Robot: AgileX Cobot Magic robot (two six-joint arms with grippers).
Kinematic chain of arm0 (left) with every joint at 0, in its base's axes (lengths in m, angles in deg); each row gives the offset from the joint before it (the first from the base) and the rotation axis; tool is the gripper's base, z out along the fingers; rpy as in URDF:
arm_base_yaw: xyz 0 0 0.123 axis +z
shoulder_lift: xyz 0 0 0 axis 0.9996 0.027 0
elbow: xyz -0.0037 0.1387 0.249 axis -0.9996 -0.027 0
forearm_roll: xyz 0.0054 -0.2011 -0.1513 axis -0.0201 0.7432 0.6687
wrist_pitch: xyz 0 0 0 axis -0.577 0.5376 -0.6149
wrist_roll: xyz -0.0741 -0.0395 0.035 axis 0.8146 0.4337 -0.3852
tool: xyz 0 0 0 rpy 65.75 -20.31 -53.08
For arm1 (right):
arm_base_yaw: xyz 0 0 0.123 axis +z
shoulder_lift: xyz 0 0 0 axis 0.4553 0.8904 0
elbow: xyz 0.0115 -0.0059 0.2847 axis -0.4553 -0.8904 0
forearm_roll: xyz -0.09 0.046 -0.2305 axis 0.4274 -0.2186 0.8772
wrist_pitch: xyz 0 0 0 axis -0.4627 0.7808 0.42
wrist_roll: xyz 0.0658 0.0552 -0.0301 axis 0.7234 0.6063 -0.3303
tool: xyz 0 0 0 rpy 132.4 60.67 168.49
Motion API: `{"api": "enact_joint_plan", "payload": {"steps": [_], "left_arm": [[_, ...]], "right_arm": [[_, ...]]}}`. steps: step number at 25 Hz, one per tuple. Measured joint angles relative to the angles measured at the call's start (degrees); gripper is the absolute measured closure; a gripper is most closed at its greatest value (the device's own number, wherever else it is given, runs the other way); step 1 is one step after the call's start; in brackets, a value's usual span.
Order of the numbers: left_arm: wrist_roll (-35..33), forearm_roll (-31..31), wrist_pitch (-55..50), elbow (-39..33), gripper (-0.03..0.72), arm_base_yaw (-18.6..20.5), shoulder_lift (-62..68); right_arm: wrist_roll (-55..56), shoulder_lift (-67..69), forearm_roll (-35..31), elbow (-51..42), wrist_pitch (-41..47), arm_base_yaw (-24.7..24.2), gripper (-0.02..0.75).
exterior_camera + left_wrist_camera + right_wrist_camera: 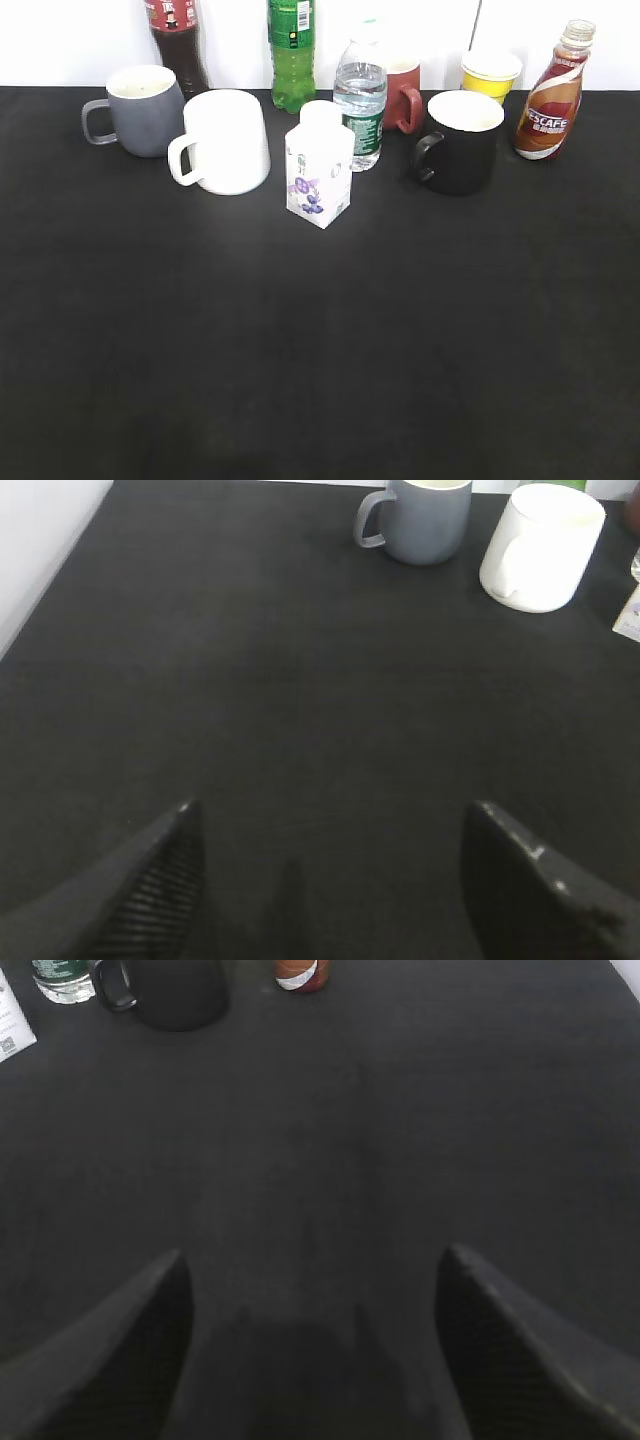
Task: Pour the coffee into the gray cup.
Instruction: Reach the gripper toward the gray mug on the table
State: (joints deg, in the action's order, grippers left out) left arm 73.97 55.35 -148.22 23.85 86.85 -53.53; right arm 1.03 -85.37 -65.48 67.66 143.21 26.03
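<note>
Black cloth covers the worktop (300, 350) from edge to edge, with a white wall behind the row of drinks at its far side. From my exterior camera I see the coffee (551, 100) standing upright at the far right, cap off, just beside the black mug (460, 140) and in front of a yellow cup (490, 73). The gray cup (143, 108) sits at the far left of the row, handle pointing left, well apart from the coffee — nearly the whole line of things lies between them. Next to it is the white mug (222, 140), then a small white carton (319, 172) with purple print, a clear water bottle (360, 110), a red mug (404, 95), a green bottle (292, 50) and a dark cola bottle (176, 40) at the back.

My left tool (330, 880) hangs over bare cloth, its fingers spread wide and holding nothing; the gray cup shows at the top of that wrist view. My right tool (310, 1350) is likewise spread wide and empty — the base of the coffee is only just visible at the top edge of its view, beside the black mug.
</note>
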Motion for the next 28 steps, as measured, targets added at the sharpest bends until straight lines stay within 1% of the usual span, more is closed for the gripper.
{"api": "enact_joint_plan", "payload": {"steps": [7, 11, 12, 14, 17, 22, 25, 28], "left_arm": [[0.0, -0.01, 0.0, 0.0, 0.095, 0.0, 0.0], [0.0, 0.06, 1.12, 0.54, 0.149, 0.0, 0.0], [0.0, 0.06, 4.0, 1.04, 0.156, 0.0, 0.0], [0.0, -0.43, 13.26, 1.35, 0.162, 0.0, 0.72], [0.0, -0.73, 27.84, 1.35, 0.165, 0.0, 8.35], [0.0, -0.75, 51.99, 1.35, 0.166, 0.0, 29.74], [0.0, -1.47, 63.69, 1.35, 0.168, 0.0, 44.87], [0.0, -1.47, 73.86, 1.35, 0.2, 0.0, 59.47]], "right_arm": [[0.0, 0.0, 0.0, 0.0, 0.0, 0.0, 0.15], [0.0, 0.0, 0.0, 0.0, 0.0, 0.0, 0.15], [0.0, 0.0, 0.0, 0.0, 0.0, 0.0, 0.15], [0.0, 0.0, 0.0, 0.0, 0.0, 0.0, 0.15], [0.0, 0.0, 0.0, 0.0, 0.0, 0.0, 0.15], [0.0, 0.0, 0.0, 0.0, 0.0, 0.0, 0.15], [0.0, 0.0, 0.0, 0.0, 0.0, 0.0, 0.15], [0.0, 0.0, 0.0, 0.0, 0.0, 0.0, 0.15]]}}
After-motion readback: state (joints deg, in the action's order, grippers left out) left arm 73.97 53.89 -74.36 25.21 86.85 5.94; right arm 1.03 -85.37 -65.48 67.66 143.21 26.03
